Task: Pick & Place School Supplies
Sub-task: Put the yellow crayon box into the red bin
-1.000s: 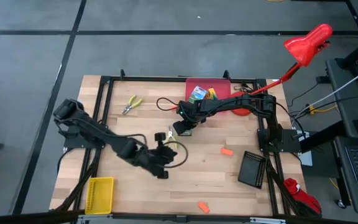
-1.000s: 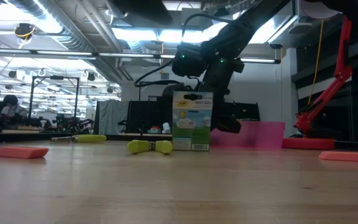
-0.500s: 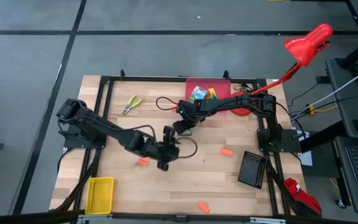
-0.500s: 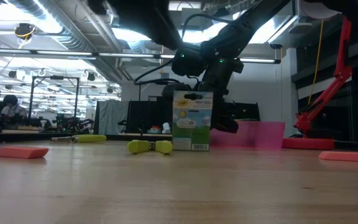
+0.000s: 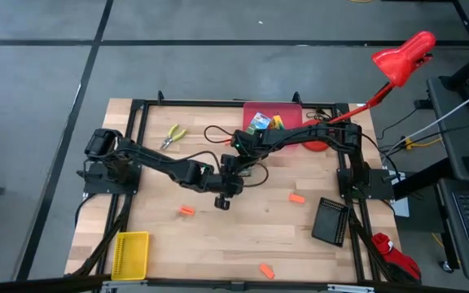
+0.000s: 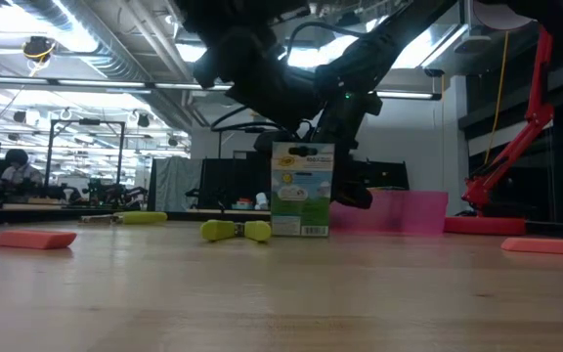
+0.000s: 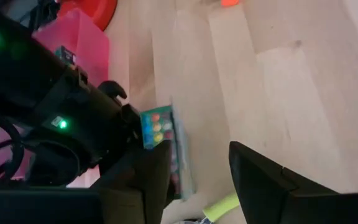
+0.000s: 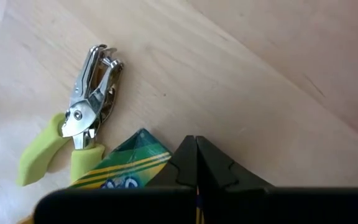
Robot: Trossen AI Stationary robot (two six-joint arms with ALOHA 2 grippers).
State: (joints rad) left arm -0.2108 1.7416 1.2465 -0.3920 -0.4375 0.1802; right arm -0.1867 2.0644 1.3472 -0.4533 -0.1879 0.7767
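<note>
Item: wooden worktop (image 5: 300, 232), both arms over its middle.

Crayon box (image 6: 303, 191): standing upright near the worktop's centre, green and yellow, label facing the low camera. A second crayon box (image 5: 259, 123) lies in the red bin (image 5: 287, 111) at the far edge.

Hole punch: yellow-green handles, lying flat just beside the upright box. A pair of pliers (image 5: 172, 137) lies well apart, toward the far left.

Orange sticks: one (image 5: 186, 211) left of centre, one (image 5: 297, 198) right of centre, one (image 5: 265, 271) near the front edge. All loose on the wood.

Yellow bin (image 5: 130, 252): front left corner. Black bin (image 5: 330, 220): right side.

Left pincer (image 7: 197, 177): reaching across from the left, jaws parted to a moderate gap, holding nothing. Its wrist view shows the upright box just ahead of the fingers.

Right pincer (image 8: 196, 168): above and just behind the same box, fingers pressed together with no gap, the box beside them rather than between them.

Step in hand, by my reading: the left arm is lining up on the upright box, or possibly the hole punch beside it; no grasp yet.

Next move calls for: the left fingers straddling the box squarely, keeping off the right arm, which crowds the same spot. A nudge could topple the box.
</note>
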